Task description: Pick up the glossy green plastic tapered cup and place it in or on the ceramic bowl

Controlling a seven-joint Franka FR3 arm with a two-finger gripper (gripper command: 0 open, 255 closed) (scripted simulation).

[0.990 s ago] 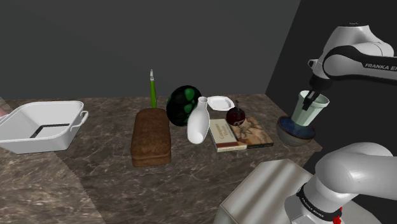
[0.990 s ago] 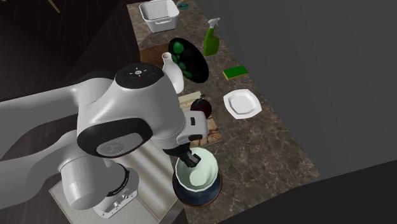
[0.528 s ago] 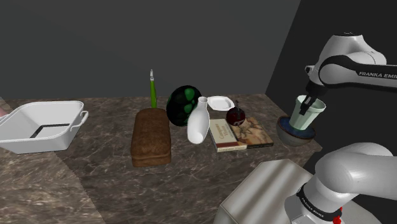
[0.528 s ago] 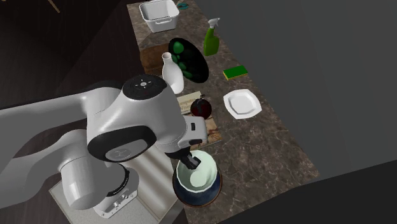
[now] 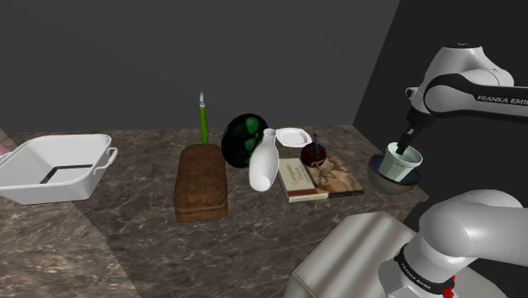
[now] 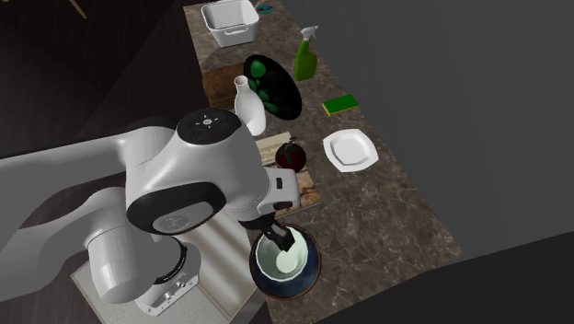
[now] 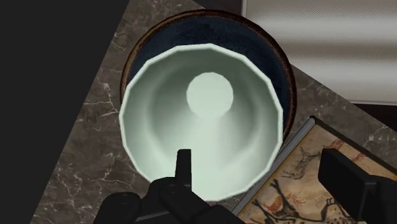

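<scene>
I am holding my gripper [image 7: 264, 164] open over the cup [image 7: 203, 102]. One finger [image 7: 184, 167] is poking down inside the cup. The other is hanging outside it, not touching, so I am gripping nothing. The pale green cup is sitting upright in the dark blue bowl [image 7: 210, 28]. The bowl is resting on the counter [image 7: 83, 159], just beside a book [image 7: 299, 184]. Farther along, a white bottle [image 5: 264, 161] is standing.

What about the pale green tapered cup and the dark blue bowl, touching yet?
Yes. In the shoulder view the cup sits low inside the bowl.
</scene>
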